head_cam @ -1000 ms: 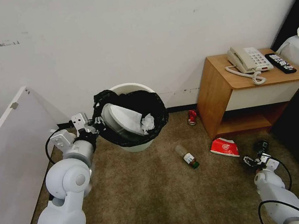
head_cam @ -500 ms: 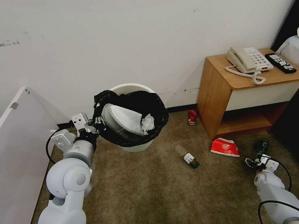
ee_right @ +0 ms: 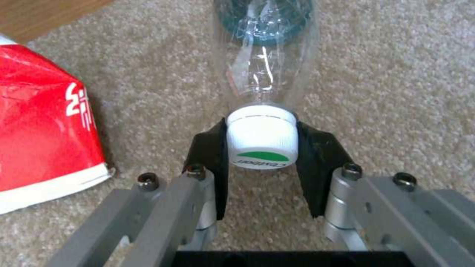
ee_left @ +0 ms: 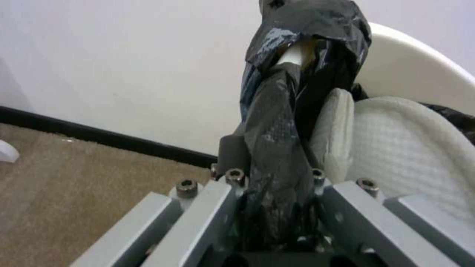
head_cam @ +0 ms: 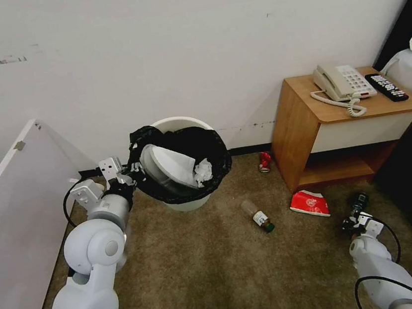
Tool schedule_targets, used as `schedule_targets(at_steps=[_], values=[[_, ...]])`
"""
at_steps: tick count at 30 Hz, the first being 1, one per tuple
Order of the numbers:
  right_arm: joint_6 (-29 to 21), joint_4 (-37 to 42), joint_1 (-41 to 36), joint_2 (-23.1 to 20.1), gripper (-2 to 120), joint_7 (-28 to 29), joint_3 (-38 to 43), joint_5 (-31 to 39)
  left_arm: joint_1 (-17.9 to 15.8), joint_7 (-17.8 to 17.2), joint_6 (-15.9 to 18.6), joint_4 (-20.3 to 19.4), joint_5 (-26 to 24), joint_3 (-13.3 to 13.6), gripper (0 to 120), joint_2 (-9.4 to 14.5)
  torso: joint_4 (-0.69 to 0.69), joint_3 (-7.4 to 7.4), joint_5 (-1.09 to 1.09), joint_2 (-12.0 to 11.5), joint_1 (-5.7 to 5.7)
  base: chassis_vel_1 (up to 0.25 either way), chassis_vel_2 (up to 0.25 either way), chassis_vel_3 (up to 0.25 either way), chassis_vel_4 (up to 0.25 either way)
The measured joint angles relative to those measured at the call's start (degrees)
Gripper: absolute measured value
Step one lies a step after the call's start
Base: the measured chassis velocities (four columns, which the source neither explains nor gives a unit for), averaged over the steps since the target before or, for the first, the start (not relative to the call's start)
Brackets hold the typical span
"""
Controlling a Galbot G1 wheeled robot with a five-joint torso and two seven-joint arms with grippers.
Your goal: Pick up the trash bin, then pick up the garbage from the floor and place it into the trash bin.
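The left gripper (head_cam: 127, 176) has its fingers pinched on the bag-covered rim of the trash bin (head_cam: 185, 163), on the bin's left side; in the left wrist view the crinkled black bag (ee_left: 282, 148) is squeezed between the grey fingers. The bin sits by the wall, above the brown carpet, tilted toward the camera, with two white slippers (head_cam: 170, 166) and a white tissue (head_cam: 203, 170) inside it.

Low at the right, the right gripper (ee_right: 262, 144) has its black fingers (ee_right: 210, 155) on either side of the white cap of a clear plastic bottle (ee_right: 265, 48) lying on the carpet; both pads appear to touch the cap. Just beside it, toward the bin, lies a red packet (head_cam: 309, 203). Between the packet and the bin lies a small bottle (head_cam: 257, 216) with a green cap. A red can (head_cam: 265, 161) rests near the wall, next to the wooden nightstand (head_cam: 303, 127), which stands close to the right gripper. On the nightstand are a beige telephone (head_cam: 341, 82) and a black remote control (head_cam: 386, 87). A white panel (head_cam: 19, 222) leans close along the left arm.
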Motion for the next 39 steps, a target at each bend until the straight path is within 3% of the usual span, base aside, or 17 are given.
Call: schedule_targets(at_steps=[19, 39], values=[[0.34, 2.83, -2.52, -1.41, 27, 0.2, 0.03, -0.04, -0.25, -0.16, -0.05, -0.19, -0.05, 0.18, 4, 0.0, 0.0, 0.0, 0.01, 0.0, 0.0, 0.0, 0.0, 0.0, 0.0], [0.63, 19.47, -16.7, -8.61, 27, 1.99, 4.42, -2.83, -1.28, -1.08, 0.49, 0.36, -0.82, 0.48, 4, 0.12, 0.01, 0.0, 0.01, 0.0, 0.0, 0.0, 0.0, 0.0, 0.0]])
